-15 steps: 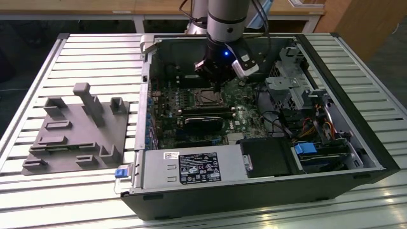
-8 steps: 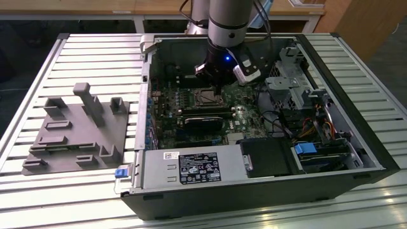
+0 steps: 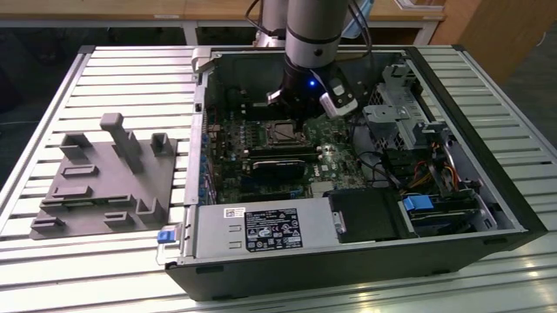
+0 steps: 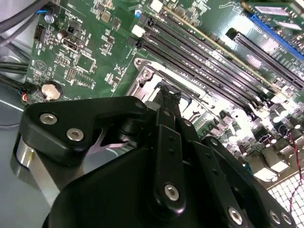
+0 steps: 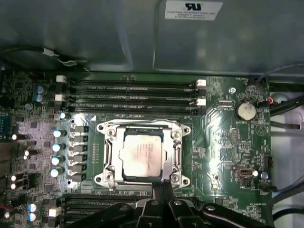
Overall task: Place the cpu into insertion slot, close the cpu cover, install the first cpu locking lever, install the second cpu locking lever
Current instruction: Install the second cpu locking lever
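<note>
Already the cpu [image 5: 144, 153] sits in the insertion slot [image 5: 112, 164], its dull silver top showing through the square hole of the cpu cover [image 5: 176, 153], which lies down flat around it like a thin metal frame. My gripper [image 5: 162, 186] hangs right at the socket's edge, on the side beside a bank of long memory slots [image 5: 135, 97], and my fingers [image 5: 164, 194] are drawn together to a narrow tip with nothing between them that I can make out — no chip, no lever clearly caught. In the second wrist view that tip [image 4: 167, 95] points down at the bright metal of the socket frame [image 4: 142, 80], close enough that I cannot tell whether it touches. In the exterior view my arm stands upright inside the open computer case [image 3: 487, 189], which rests on the slatted tabletop [image 3: 104, 78] beside a grey plastic fixture [image 3: 104, 179]. As for handling, I judge the chip light, stiff and fragile — flat metal on top, delicate contacts beneath — so it wants holding by opposite edges only, never pressed from above at a tilt. The cover is thin sheet metal, rigid enough to push but springy, and best nudged at its rim. The locking levers I take to be thin, stiff, springy wire, slippery against smooth fingers; they should be caught near the free end, where the leverage is greatest, and I cannot pick them out clearly along the socket's sides.
</note>
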`<state>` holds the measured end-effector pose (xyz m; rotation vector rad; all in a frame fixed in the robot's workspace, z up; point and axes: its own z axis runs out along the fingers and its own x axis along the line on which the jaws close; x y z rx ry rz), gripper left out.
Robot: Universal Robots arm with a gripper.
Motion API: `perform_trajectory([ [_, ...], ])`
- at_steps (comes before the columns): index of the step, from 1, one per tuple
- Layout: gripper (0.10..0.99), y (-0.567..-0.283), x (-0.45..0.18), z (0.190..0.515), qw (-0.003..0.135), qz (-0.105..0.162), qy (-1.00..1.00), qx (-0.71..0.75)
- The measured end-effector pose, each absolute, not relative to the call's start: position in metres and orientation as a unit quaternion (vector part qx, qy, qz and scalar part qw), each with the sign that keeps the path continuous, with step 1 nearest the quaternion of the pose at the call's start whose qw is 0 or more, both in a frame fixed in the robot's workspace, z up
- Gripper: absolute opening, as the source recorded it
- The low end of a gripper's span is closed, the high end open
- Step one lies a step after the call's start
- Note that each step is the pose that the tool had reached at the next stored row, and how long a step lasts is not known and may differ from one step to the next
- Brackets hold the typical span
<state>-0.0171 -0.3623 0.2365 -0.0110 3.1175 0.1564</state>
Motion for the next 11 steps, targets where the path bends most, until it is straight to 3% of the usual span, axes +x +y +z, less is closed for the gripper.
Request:
perform_trajectory([
  [11, 0.106, -0.376, -0.029, 0.236, 0.010, 0.051, 0.999, -0.004],
])
